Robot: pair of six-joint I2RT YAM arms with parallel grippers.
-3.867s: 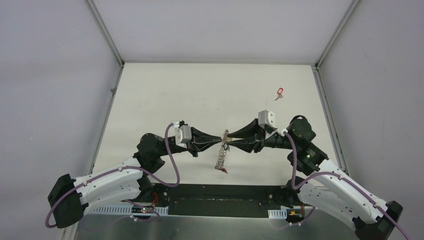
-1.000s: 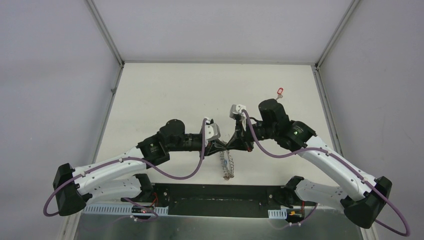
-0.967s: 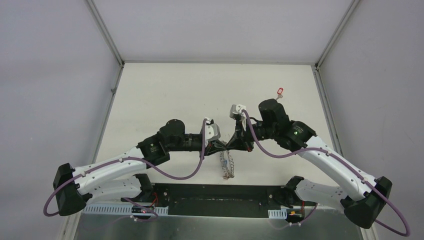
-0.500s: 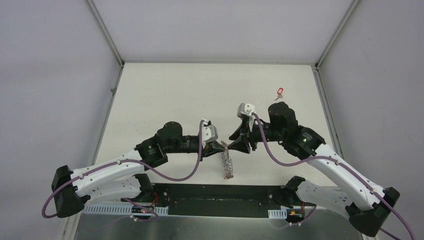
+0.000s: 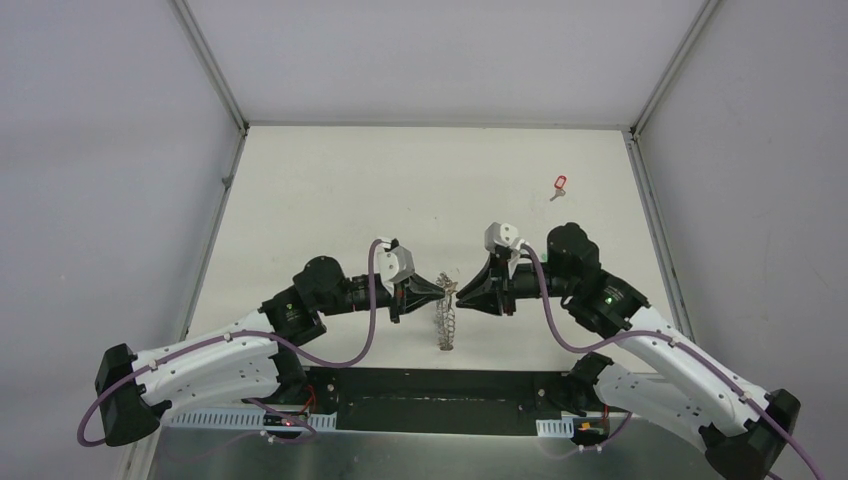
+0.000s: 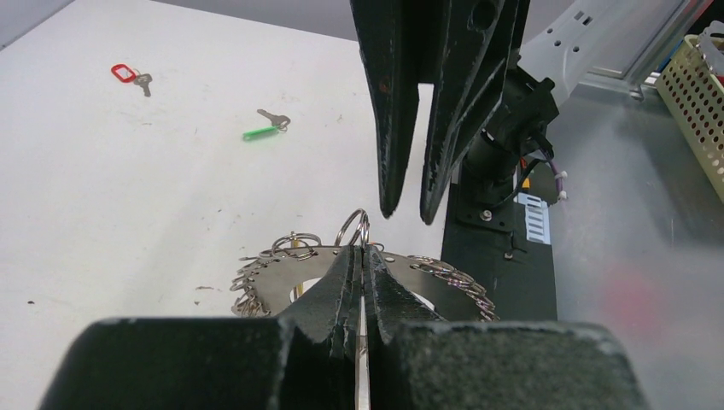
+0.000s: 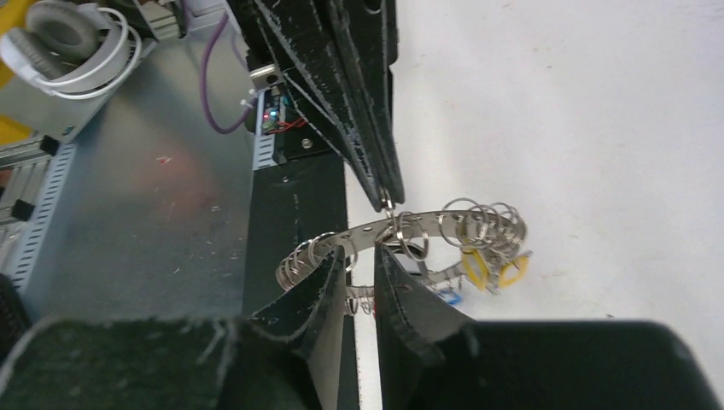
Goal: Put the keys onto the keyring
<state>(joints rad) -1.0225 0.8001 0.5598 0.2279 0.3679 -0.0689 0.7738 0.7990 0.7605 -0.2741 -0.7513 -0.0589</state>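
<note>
The left jaws are pressing together on a split ring at the rim of the keyring. The keyring is hanging from that pinch near the 6 o'clock edge of the desk. It is showing edge-on to the overhead camera, its long axis running from 12 to 6 o'clock. Whether its lower edge is touching the desk I cannot tell. Yellow tags and a blue tag are dangling from it.

The right jaws are standing slightly parted and pinching nothing. Their tips are facing the left jaws' tips, just apart from the pinched split ring, at its 2 o'clock in the left wrist view.

The coming move is the right jaws closing, I judge, on the pinched split ring. The red-tagged key is lying between 1 and 2 o'clock from the keyring, well apart, its metal end pointing toward 7 o'clock. It is on the right arm's side, so the right jaws are nearer. A green-tagged key is showing only in the left wrist view, nearer the keyring than the red one.
</note>
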